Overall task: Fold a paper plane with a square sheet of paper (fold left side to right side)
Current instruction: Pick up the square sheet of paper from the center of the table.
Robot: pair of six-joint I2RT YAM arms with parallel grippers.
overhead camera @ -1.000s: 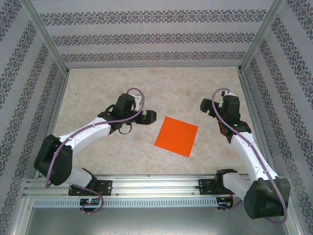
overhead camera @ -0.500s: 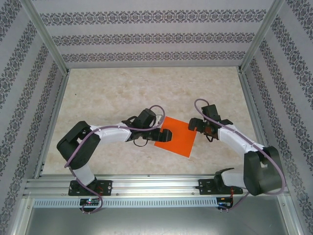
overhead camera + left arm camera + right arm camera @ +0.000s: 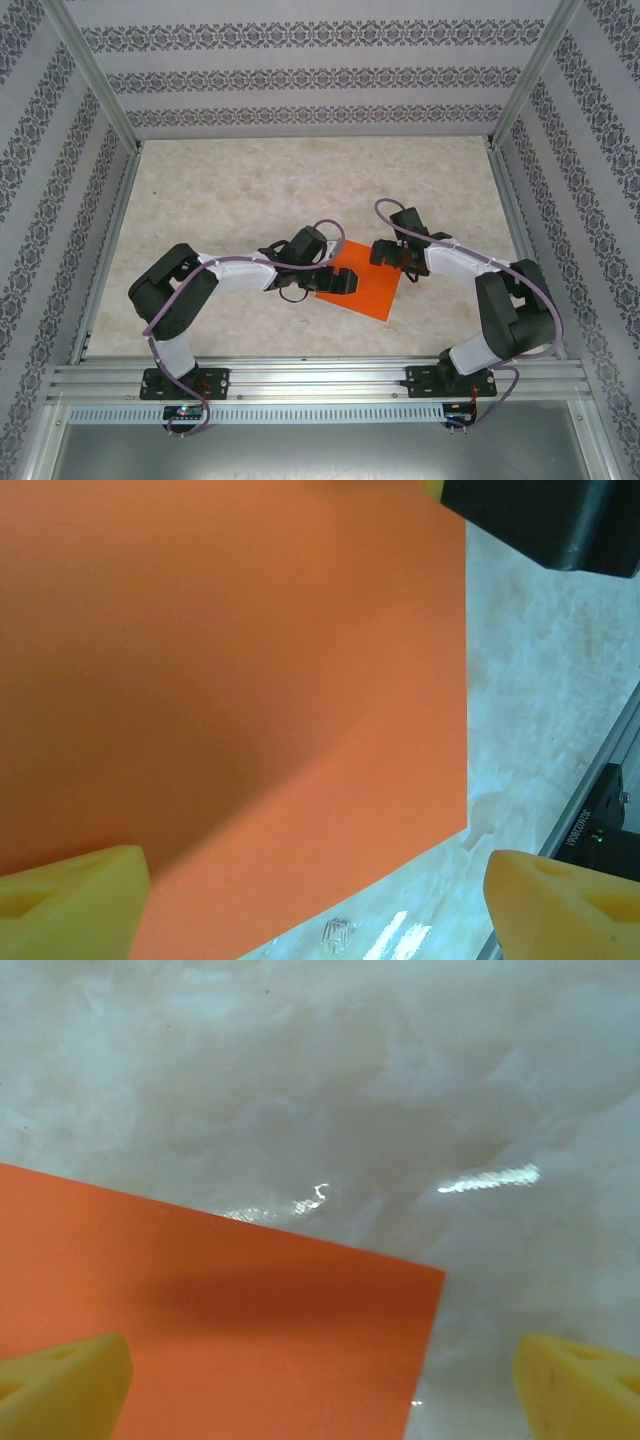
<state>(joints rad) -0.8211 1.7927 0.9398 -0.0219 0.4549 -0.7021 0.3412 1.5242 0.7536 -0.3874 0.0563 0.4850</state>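
Observation:
The square sheet of paper (image 3: 370, 287) lies flat and uncreased on the table's middle, bright orange, turned a little clockwise. My left gripper (image 3: 338, 278) hangs low over its left part. In the left wrist view the sheet (image 3: 230, 680) spreads under the open left gripper (image 3: 315, 910), whose yellow fingertips (image 3: 70, 900) stand wide apart, holding nothing. My right gripper (image 3: 386, 252) is over the sheet's far right corner. In the right wrist view that corner of the sheet (image 3: 220, 1330) lies between the spread tips of the open right gripper (image 3: 320, 1390). The paper plane is out of view.
The marbled tabletop (image 3: 220, 180) is fenced by patterned walls (image 3: 300, 80) on three sides. An aluminium rail (image 3: 320, 385) carrying both arm bases runs along the near edge, and it also appears as the rail (image 3: 600, 810) close to the sheet's near side.
Both arms have reached inward. The left gripper came from the sheet's left onto its left part; the right gripper swung left and down over the far right corner. The sheet has not moved.

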